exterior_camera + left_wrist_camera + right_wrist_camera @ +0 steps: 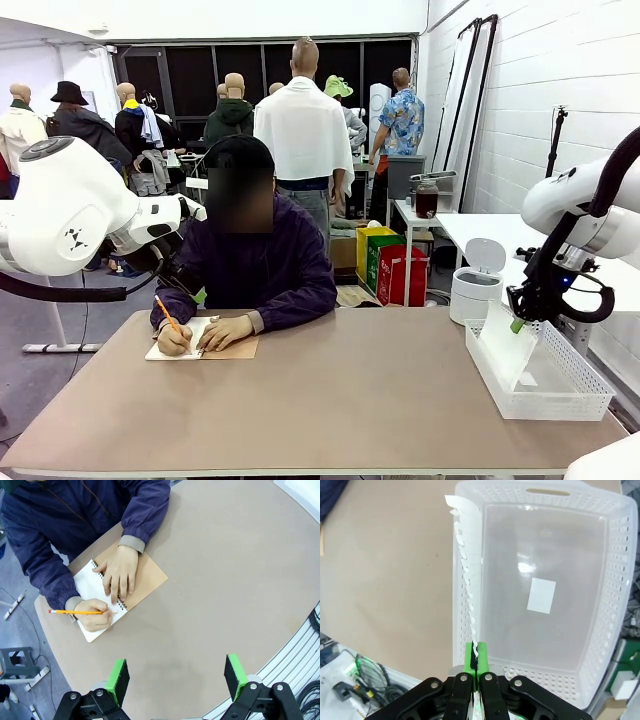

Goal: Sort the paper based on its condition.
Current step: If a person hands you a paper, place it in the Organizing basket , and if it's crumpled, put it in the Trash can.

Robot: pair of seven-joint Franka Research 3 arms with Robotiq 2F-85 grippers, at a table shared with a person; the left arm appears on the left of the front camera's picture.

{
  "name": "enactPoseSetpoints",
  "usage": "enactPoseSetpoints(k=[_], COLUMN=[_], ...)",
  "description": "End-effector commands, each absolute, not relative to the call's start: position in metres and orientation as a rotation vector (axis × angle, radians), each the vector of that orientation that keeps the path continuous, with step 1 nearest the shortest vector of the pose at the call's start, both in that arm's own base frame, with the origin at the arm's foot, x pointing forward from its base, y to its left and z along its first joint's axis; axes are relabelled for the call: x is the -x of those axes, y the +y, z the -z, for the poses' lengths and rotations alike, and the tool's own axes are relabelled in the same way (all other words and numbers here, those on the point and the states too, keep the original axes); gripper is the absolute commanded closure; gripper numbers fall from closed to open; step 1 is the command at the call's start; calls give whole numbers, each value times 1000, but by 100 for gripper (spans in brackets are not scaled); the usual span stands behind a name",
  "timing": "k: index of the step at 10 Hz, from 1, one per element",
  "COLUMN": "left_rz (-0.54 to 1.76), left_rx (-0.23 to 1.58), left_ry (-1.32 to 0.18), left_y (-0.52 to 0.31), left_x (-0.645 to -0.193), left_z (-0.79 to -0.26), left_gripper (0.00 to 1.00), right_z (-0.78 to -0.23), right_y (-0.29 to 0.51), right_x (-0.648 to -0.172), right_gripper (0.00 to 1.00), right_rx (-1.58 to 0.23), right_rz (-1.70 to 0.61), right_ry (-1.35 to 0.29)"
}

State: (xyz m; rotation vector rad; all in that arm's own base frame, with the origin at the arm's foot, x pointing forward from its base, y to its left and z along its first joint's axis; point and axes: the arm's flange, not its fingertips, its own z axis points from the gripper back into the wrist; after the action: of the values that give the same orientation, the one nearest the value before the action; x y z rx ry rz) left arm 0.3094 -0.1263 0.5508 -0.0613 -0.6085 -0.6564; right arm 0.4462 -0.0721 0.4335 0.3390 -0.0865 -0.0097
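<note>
- Closest to the front camera is my left arm (pixel 60 205), raised at the left above the tabletop (pixel 330 400). Across it, a person's hand (pixel 172 340) writes with a pencil (pixel 165 312) in a notebook (pixel 238 349). At the right, my right jaws hang over the end of the white basket (pixel 585 395) farthest from the person. The paper (pixel 503 347) slopes down from them toward the basket's inside.
- From the left wrist, my green pads (pixel 118 680) stand spread wide with nothing between them, high over bare tabletop (pixel 225 580). The notebook (pixel 150 577) lies well beyond them under the person's flat hand (pixel 120 572), with the pencil (pixel 75 612) in the other hand. I judge this arm should hold off and leave the writer alone.
- From the right wrist, my right jaws are pressed together, pinching the paper (pixel 469 535) by one corner. It is a smooth sheet with a ragged torn-out edge, seen nearly edge-on. It runs along the basket's wall (pixel 620 580) on the tabletop side, and I cannot tell whether its far end is inside the rim or resting on it.
- To do the drop well, I would shift sideways toward the label (pixel 541 595) on the basket floor. I would then sink low before parting, because a thin sheet let go high or over the rim could flutter out onto the tabletop.
</note>
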Motion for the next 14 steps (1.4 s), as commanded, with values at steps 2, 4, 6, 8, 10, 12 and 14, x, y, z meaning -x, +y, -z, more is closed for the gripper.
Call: enactPoseSetpoints(k=[2, 4, 6, 8, 10, 12, 14], left_rz=[655, 655, 655, 655, 655, 655, 655], left_rx=[63, 63, 63, 63, 63, 63, 63], left_ry=[-604, -604, -604, -604, -604, -604, -604], left_y=[-125, -125, -125, -125, -125, -125, -125], left_x=[-310, -310, -310, -310, -310, -310, -310], left_z=[-550, -550, -550, -550, -550, -550, -550], left_gripper=[0, 0, 0, 0, 0, 0, 0], right_z=[-410, -391, -378, -372, -370, -367, -370], right_y=[-76, -77, -77, -78, -77, -75, -70], right_x=[-448, -448, -452, -456, -461, -467, -469], right_gripper=[100, 100, 100, 100, 81, 42, 4], right_rx=[-312, -280, -250, -179, -136, -74, -13], right_rz=[42, 88, 144, 222, 262, 324, 368], right_ry=[-98, -73, -62, -58, -27, 1, 12])
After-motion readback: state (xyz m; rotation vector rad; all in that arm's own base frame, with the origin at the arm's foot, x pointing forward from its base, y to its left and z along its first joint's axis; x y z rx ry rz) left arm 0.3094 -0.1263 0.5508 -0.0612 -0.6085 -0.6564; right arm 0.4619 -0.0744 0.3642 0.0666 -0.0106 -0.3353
